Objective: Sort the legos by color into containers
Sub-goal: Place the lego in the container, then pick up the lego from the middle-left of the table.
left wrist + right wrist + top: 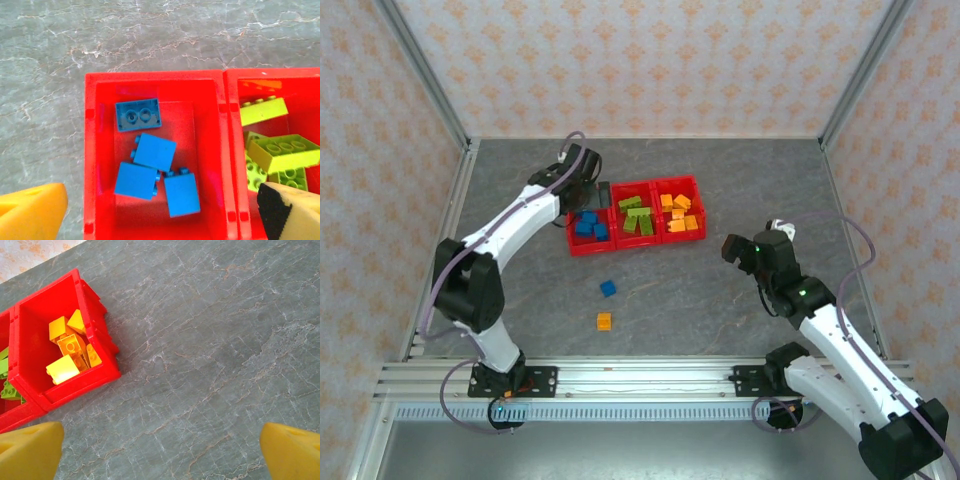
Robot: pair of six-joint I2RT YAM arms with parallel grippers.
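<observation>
The left end effector (pixel 160 215) is released over the red tray's (pixel 90 150) left compartment, with four blue legos (pixel 154 152) inside. The right end effector (pixel 160 450) is released above the tabletop (pixel 225 340). One blue lego (pixel 608 288) and one orange lego (pixel 604 321) lie loose.

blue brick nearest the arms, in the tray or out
Out: the blue brick lies on the table, apart from the red tray and its near wall.
</observation>
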